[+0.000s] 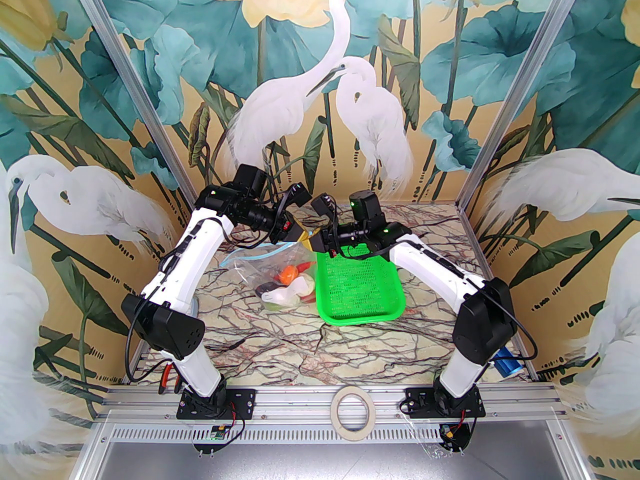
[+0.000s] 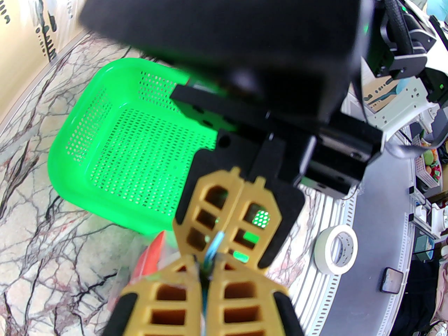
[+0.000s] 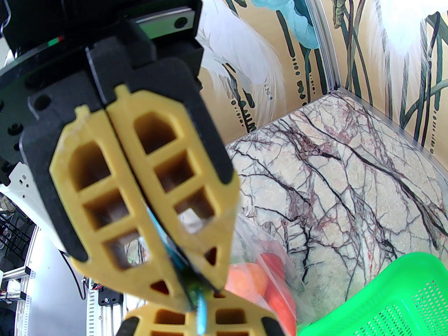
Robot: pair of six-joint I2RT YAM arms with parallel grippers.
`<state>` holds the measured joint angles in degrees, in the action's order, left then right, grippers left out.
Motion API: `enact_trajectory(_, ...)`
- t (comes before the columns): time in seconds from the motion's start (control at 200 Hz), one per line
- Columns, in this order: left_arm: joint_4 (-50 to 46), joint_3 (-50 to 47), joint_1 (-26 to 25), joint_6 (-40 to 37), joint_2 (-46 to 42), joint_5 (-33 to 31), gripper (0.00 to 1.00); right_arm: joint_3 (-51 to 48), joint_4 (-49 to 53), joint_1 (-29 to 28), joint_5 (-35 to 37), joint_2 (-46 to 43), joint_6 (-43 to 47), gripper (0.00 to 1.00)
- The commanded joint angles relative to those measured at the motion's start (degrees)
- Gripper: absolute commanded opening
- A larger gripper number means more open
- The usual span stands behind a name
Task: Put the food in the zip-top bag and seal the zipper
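Shut tip to tip on the zipper [image 2: 214, 247]: left end effector [image 1: 294, 234] and right end effector [image 1: 314, 242]. Stretching away leftward along the bag [image 1: 250, 268] of food [image 1: 288, 282], on the left arm's side.

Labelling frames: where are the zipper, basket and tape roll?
zipper [image 2: 214, 249], left wrist view, pinched blue strip
basket [image 1: 357, 288], top view, mesh floor
tape roll [image 2: 322, 254], left wrist view, outer side
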<state>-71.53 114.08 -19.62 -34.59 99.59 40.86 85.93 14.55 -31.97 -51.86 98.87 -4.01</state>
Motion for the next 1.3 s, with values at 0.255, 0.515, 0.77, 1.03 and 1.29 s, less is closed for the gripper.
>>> enact_trajectory(0.255,-4.34,0.27,1.29,-0.67,-2.64,-4.06,0.0,-1.45,-5.1,1.87,0.7,-4.29,-2.27,0.0)
enact_trajectory(0.515,-4.41,-0.21,1.7,-0.36,-3.5,-5.15,0.0,-2.06,-5.69,2.39,1.56,-4.92,-2.75,0.0)
enact_trajectory(0.77,-1.78,-2.81,2.52,2.92,-5.75,-8.04,0.0,-2.96,-7.78,2.55,2.76,-4.91,-4.59,0.0)
enact_trajectory(1.03,0.13,-4.14,3.53,5.57,-7.32,-9.01,0.0,-2.89,-7.43,2.63,3.34,-4.74,-4.78,0.0)
enact_trajectory(1.29,1.02,-6.42,4.19,7.45,-8.44,-11.95,0.0,-3.08,-7.51,2.61,4.29,-4.83,-4.98,0.0)
